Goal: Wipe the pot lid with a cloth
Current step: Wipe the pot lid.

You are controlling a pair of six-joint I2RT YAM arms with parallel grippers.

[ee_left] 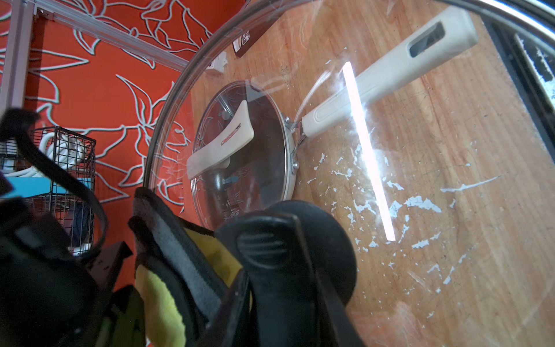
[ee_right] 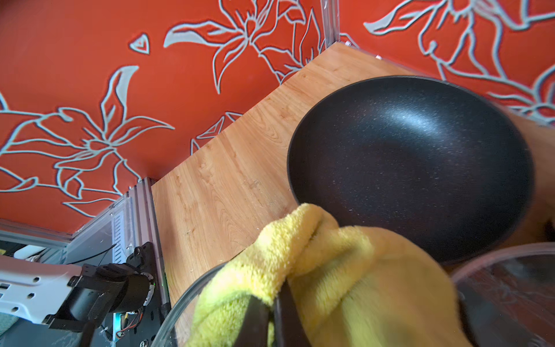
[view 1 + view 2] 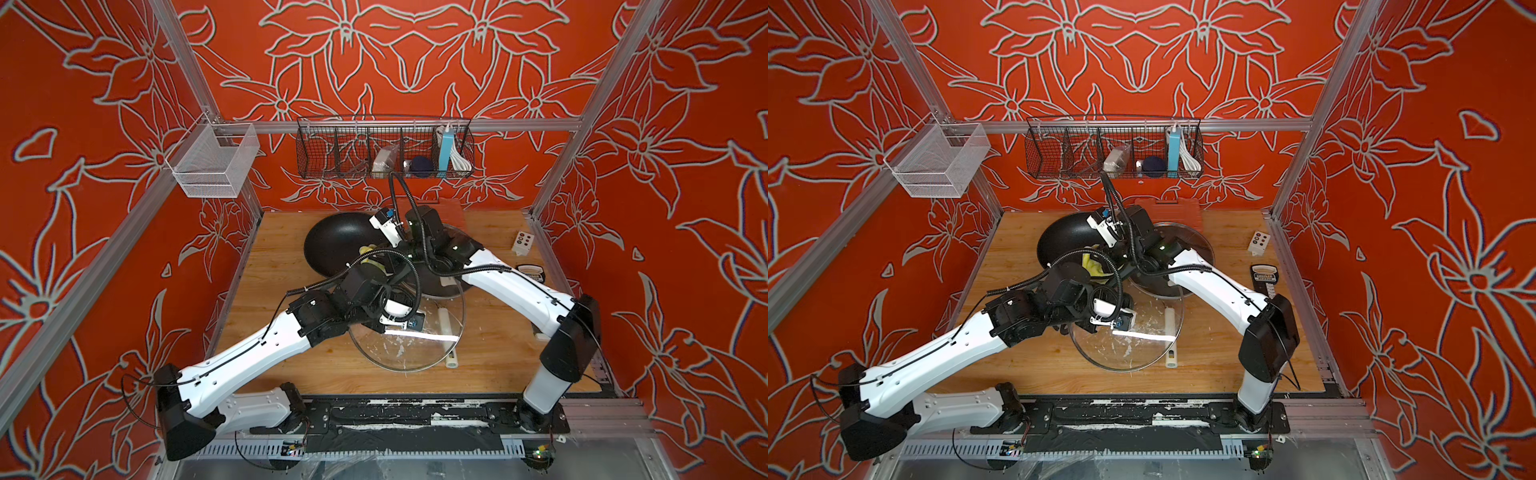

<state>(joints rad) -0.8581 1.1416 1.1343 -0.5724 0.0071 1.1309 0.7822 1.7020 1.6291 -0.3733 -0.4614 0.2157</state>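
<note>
The pot lid (image 3: 409, 353) is a large clear glass lid with a metal rim, held tilted above the table in both top views (image 3: 1129, 353). My left gripper (image 1: 270, 240) is shut on its black knob (image 1: 333, 240). The cloth (image 2: 315, 270) is fluffy yellow with a dark trim and is bunched in my right gripper (image 2: 274, 312), whose jaws are shut on it. The cloth (image 3: 372, 266) lies against the lid's far-left rim (image 2: 180, 300). It also shows beside the knob in the left wrist view (image 1: 162, 306).
A black wok (image 3: 336, 237) stands at the back left. A small pan with its own glass lid (image 1: 240, 144) and white handle (image 3: 446, 328) lies under the held lid. A button box (image 3: 523, 242) sits at the right. Wire baskets (image 3: 384, 149) hang on the back rail.
</note>
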